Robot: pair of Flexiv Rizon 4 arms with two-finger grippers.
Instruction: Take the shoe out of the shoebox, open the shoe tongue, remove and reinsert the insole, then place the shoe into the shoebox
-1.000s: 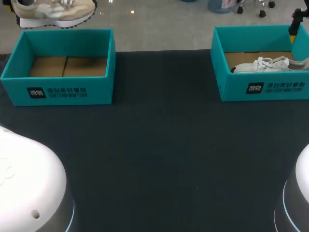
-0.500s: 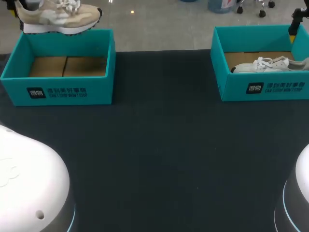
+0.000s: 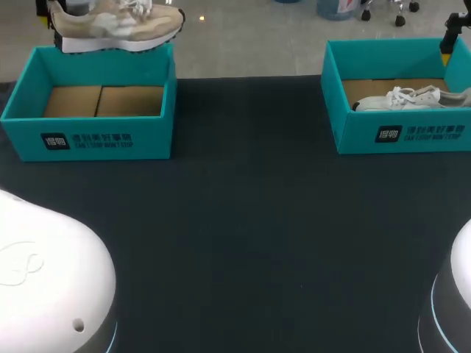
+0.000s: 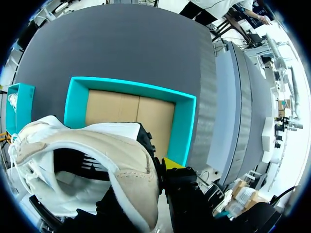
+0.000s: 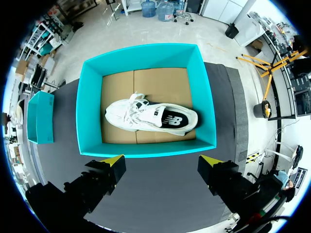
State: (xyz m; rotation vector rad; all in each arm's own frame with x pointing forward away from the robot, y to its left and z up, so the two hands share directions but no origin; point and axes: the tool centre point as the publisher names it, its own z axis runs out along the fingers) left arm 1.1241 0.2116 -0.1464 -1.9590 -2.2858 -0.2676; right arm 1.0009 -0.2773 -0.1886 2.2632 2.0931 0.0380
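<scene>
The left gripper [image 4: 158,167] is pinching the tan shoe [image 4: 97,160] by its heel, holding it up over the teal left shoebox [image 4: 188,127] below. The right gripper [image 5: 163,162] is hanging with fingers [image 5: 114,162] wide apart, holding nothing, right above the white shoe [image 5: 150,116] lying in the right shoebox [image 5: 90,111]. I think the tan shoe could slip and drop, because only its soft heel is being pinched.

Left gripper [image 4: 163,167] high above the table, one yellow tip showing, apparently clamped on the beige shoe's [image 4: 133,177] heel, right gripper [image 5: 162,161] aloft, pointed downward, fingers spread wide.
</scene>
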